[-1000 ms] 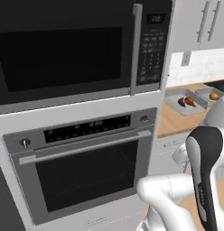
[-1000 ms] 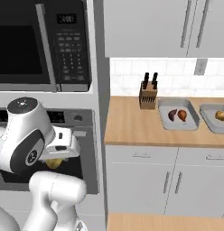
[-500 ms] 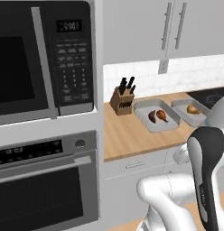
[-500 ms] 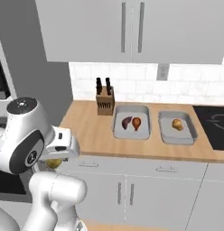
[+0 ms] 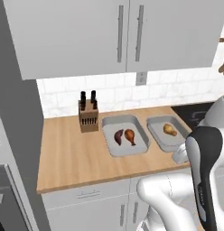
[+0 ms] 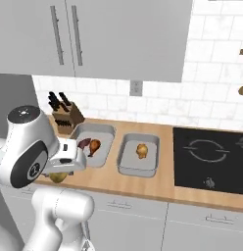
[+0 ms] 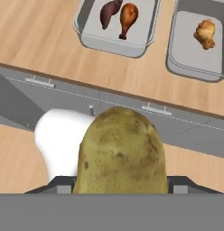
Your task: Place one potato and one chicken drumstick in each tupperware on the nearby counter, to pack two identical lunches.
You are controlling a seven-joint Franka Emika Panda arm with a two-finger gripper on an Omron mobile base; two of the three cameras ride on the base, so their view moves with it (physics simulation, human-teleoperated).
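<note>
Counter (image 5: 68,158): two tupperware (image 5: 125,135), knife block (image 5: 88,116)

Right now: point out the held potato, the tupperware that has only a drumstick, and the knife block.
held potato (image 7: 121,153), hand view, middle of its skin.
tupperware with only a drumstick (image 5: 157,133), left base view, bare floor near its left wall.
knife block (image 5: 89,119), left base view, wooden front face.

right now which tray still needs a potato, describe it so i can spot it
On the wooden counter, find the knife block by the wall. Two grey trays sit beyond it; take the tray nearest the black cooktop. That tray holds one yellowish drumstick alone.
</note>
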